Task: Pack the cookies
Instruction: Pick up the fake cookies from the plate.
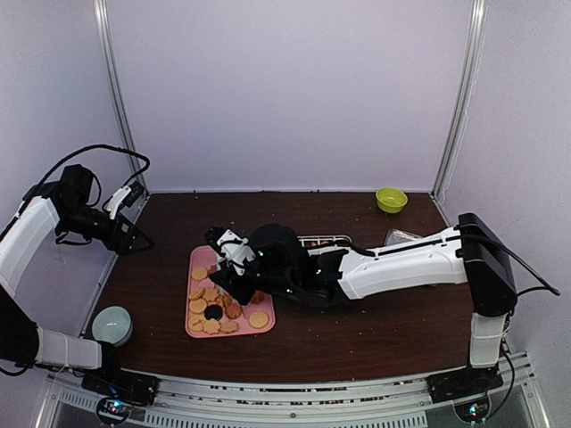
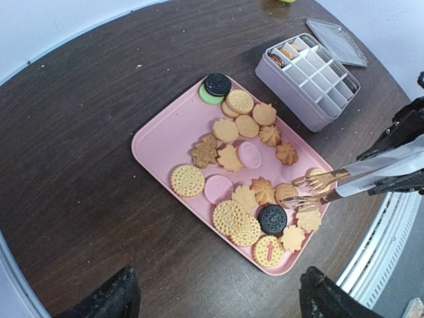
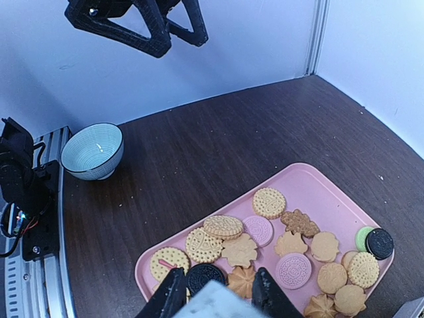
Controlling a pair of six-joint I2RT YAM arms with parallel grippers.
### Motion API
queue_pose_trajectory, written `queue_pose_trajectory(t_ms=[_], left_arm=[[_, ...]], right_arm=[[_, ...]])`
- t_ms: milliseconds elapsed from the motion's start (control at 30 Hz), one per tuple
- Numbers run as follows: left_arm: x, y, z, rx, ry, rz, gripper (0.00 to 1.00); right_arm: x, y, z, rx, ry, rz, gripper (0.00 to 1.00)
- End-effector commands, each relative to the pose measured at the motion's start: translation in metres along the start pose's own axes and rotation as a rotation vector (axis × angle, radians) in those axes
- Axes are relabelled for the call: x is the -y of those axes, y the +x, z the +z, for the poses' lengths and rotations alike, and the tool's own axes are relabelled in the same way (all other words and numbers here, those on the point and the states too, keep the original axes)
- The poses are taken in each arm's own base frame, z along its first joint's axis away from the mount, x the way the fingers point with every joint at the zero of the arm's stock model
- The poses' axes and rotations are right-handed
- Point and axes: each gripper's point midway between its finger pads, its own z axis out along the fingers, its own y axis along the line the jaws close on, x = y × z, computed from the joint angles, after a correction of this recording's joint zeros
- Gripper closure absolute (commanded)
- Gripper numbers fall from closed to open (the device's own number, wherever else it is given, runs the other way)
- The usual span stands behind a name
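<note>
Over on the pink tray (image 2: 165,139) the cookies (image 2: 225,130) are being hovered over by tongs (image 2: 331,176), which are being clamped by the right gripper (image 3: 217,298); left gripper (image 1: 132,237) is being held wide open, empty.

You have open tabletop (image 1: 169,259) to the left of the pink tray (image 2: 165,142) and behind it. From the right your way is barred. The right arm (image 1: 401,263) lies low across the table, and the right gripper (image 1: 236,267), closed on the tongs (image 2: 318,189), hangs over one end of the tray. The divided box (image 2: 308,76) sits just behind that arm. Mind the pale blue bowl (image 1: 112,324) at the near left corner. The left gripper (image 1: 136,236) hangs spread wide at the left edge, well apart from the tray.
</note>
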Motion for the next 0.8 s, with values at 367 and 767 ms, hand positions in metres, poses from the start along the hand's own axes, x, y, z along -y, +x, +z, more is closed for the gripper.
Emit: queue_pose_trajectory(t_ms=[367, 767], left_arm=[[0.004, -0.002, -0.005, 0.019, 0.006, 0.016, 0.14], [0.004, -0.003, -0.005, 0.019, 0.011, 0.016, 0.14]], right_arm=[[0.009, -0.042, -0.002, 0.072, 0.016, 0.002, 0.65], [0.012, -0.019, 0.007, 0.016, 0.034, -0.018, 0.65]])
